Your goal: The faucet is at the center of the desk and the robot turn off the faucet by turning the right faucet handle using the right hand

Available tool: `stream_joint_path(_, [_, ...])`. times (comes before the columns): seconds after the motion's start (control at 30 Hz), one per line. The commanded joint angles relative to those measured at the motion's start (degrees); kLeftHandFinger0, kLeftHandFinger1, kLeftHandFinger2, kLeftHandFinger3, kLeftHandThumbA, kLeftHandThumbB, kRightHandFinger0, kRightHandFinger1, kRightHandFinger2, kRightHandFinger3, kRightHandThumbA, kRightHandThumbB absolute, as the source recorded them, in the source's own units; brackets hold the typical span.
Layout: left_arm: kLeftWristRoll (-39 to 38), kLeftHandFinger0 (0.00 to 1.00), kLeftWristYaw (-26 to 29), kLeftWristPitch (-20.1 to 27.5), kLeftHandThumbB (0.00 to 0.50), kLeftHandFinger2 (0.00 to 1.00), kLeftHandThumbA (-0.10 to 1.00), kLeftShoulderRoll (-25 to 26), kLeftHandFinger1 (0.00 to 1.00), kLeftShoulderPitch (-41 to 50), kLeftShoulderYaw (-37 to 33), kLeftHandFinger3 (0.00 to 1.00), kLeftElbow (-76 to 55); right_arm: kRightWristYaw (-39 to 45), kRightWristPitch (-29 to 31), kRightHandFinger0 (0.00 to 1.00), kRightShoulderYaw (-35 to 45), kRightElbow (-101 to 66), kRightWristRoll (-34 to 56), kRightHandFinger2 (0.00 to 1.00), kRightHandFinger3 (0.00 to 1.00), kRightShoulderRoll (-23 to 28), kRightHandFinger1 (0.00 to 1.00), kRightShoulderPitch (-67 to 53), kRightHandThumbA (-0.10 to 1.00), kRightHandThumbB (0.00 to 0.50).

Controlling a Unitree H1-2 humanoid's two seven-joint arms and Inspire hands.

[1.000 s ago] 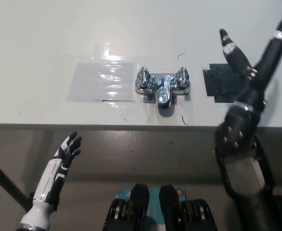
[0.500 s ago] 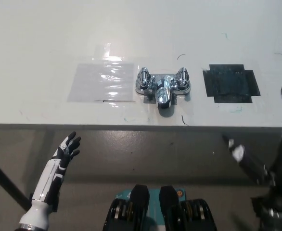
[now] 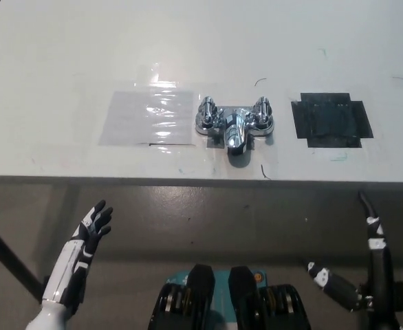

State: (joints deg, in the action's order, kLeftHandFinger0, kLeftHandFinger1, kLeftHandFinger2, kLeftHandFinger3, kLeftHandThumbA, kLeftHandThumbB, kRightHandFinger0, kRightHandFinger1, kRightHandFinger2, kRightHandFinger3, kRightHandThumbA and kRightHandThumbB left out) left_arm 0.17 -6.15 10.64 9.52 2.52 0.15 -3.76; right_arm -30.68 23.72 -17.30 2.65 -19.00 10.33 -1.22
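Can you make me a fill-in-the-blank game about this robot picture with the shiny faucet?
1. The faucet sits on a ____ desk.
2. The square patch right of the faucet is ____ in colour.
3. The left hand is off the desk with its fingers ____.
4. The right hand is ____ the desk's front edge, touching no handle.

Missing words: white; black; apart; below

White left hand (image 3: 91, 230), black right hand (image 3: 366, 275).
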Motion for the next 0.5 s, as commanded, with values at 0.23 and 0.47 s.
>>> stream_joint_path(0.23, [0.02,1.0,-0.26,2.1,0.265,1.0,0.99,0.85,1.0,-1.79,0.33,1.0,-0.56,11.11,3.21,1.0,1.0,3.62,11.97,1.0,1.0,-0.73,1.0,2.71,1.0,0.183])
stream_joint_path(0.47, [0.44,1.0,-0.17,3.17,0.239,1.0,0.99,0.94,1.0,-2.58,0.3,1.0,0.4,13.47,3.21,1.0,2.91,4.74,13.54,1.0,1.0,-1.74,1.0,3.08,1.0,0.154])
